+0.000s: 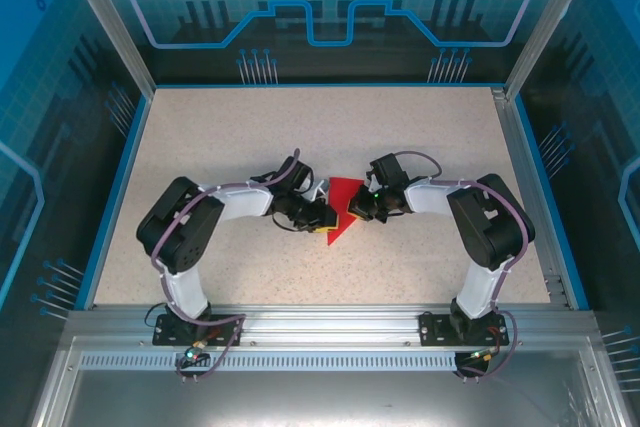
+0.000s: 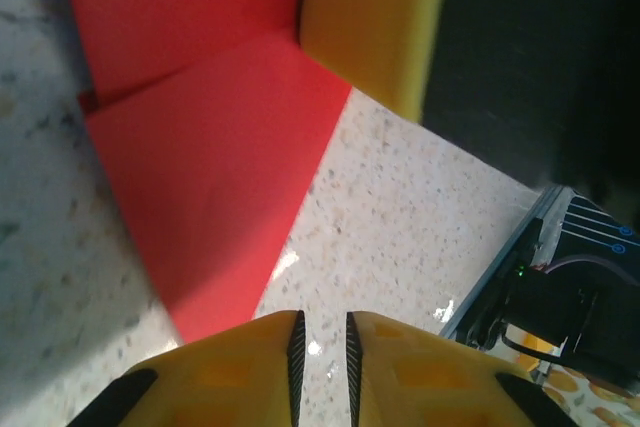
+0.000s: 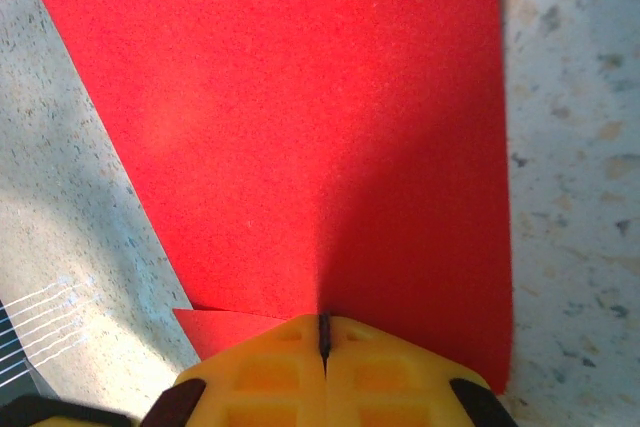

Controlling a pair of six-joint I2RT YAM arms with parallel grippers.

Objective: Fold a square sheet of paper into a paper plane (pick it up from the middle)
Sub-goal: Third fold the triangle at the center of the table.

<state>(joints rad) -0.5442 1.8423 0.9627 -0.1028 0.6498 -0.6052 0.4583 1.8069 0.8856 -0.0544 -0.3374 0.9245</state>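
The square sheet of paper (image 1: 343,209), partly folded to a point, is laid on the speckled worktop (image 1: 300,137) between the two arms. Its edge is pinched by the right gripper (image 3: 323,319), whose jaws are pressed together. The left gripper (image 2: 322,319) is seen just beside the paper's tip, jaws slightly parted around nothing.

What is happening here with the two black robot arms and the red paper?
Both arms work on a thin bright red sheet of paper in the middle of the speckled beige table. It is partly folded into a pointed shape. The right gripper is shut, its yellow tips at a crease. The left gripper, narrowly open and empty, is beside the paper's point.
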